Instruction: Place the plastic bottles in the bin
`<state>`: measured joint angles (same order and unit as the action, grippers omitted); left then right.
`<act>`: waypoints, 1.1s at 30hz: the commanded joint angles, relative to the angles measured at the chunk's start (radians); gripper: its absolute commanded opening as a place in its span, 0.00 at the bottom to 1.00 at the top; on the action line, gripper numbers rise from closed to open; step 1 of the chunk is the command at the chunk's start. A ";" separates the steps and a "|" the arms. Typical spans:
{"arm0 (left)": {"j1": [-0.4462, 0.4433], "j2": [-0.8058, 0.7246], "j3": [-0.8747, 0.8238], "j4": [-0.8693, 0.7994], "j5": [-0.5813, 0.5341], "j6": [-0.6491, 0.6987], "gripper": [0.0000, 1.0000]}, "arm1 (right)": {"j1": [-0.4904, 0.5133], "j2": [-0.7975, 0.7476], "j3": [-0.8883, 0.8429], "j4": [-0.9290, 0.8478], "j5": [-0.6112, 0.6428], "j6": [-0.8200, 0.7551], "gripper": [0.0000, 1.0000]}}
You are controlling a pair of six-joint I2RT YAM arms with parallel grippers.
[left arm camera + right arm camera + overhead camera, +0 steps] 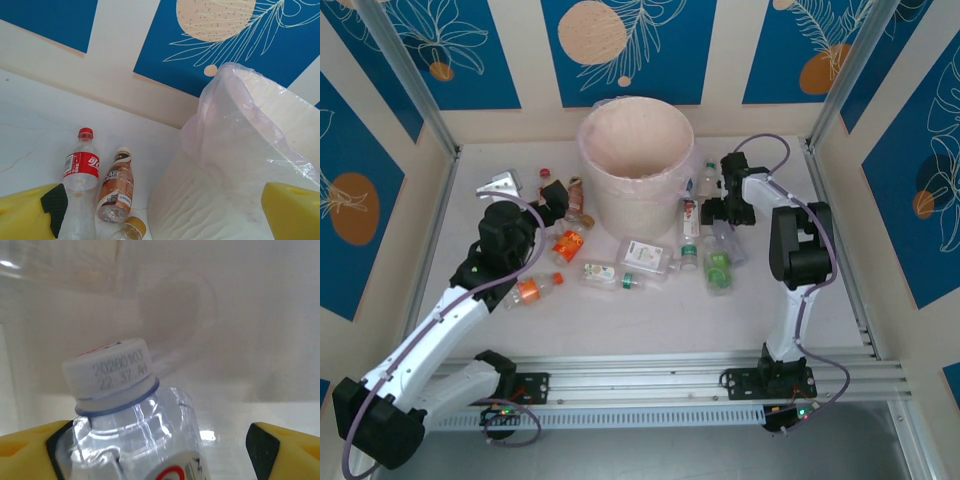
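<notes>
Many plastic bottles (568, 245) around the bin (620, 210)

Right wrist view: the white-capped bottle (132, 430) runs off the frame at 6 o'clock, its label showing just a red curve, and the backdrop is a pale blur. Left wrist view: the red-label bottle (81, 170) and the amber-capped bottle (132, 229) are cut at 6 o'clock, and the bin (240, 165) spills past 3 o'clock. From above, the scattered bottles (645, 258) carry print too small to read.
</notes>
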<state>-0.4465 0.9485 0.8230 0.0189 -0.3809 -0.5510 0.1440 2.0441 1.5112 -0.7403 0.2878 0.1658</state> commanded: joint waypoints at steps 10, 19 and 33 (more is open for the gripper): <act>0.033 0.038 0.003 0.018 0.072 -0.040 1.00 | -0.009 0.029 -0.006 -0.032 0.078 0.059 0.85; 0.041 0.042 0.000 0.017 0.085 -0.049 1.00 | -0.011 0.032 -0.028 0.002 0.106 0.092 0.73; 0.060 0.066 -0.004 0.017 0.117 -0.065 1.00 | -0.018 -0.253 -0.256 0.241 0.212 0.066 0.45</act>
<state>-0.4026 1.0100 0.8230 0.0189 -0.2882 -0.5980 0.1307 1.8652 1.2881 -0.5716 0.4557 0.2382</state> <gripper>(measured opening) 0.999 0.541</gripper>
